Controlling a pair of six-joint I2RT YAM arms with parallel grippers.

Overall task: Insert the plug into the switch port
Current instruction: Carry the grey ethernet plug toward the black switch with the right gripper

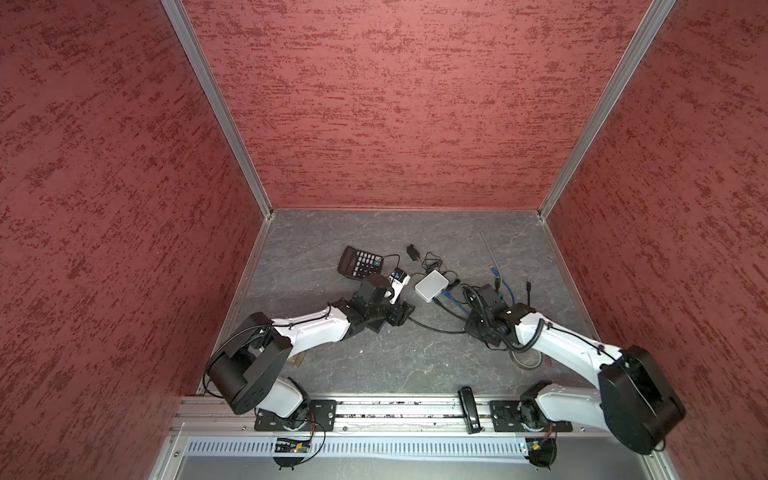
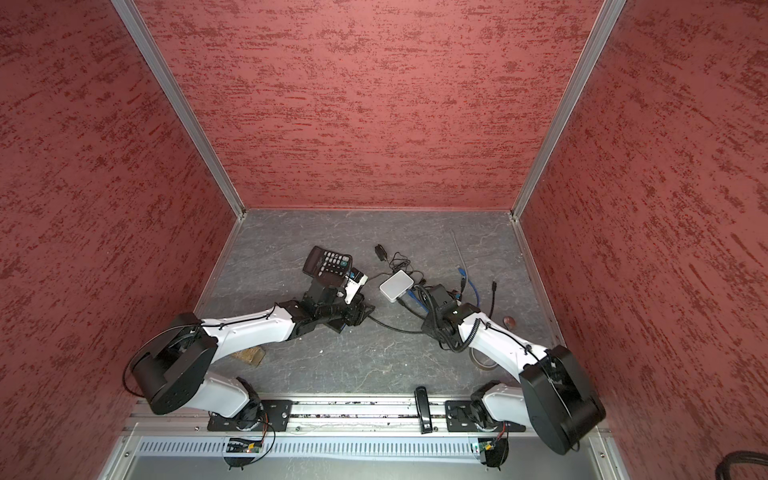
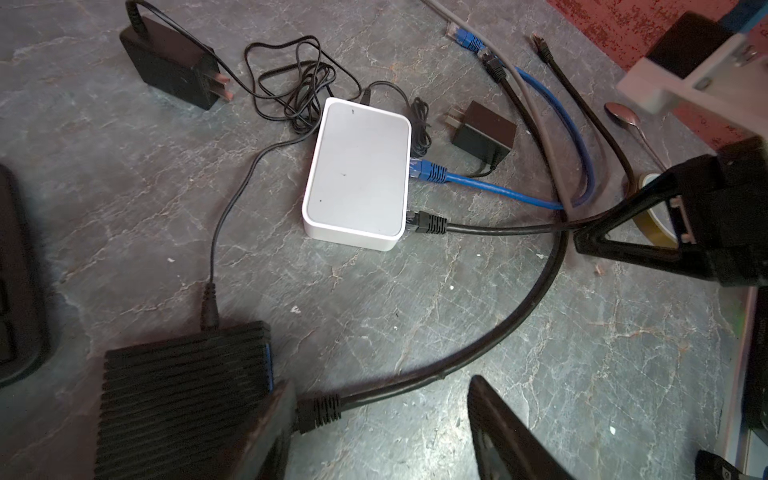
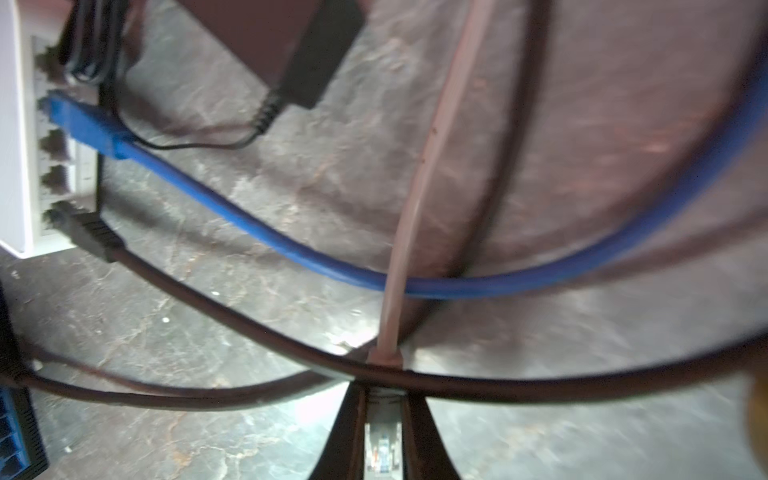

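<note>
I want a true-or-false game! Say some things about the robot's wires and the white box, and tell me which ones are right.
1. A blue cable is plugged into the white switch. True.
2. The right gripper is empty. False: its jaws pinch a grey plug.
3. The left gripper has its jaws shut tight. False: they stand apart.
4. A calculator lies on the table. True.
5. Every port of the white switch is filled. False: free ports show between the blue cable and the black cable.
</note>
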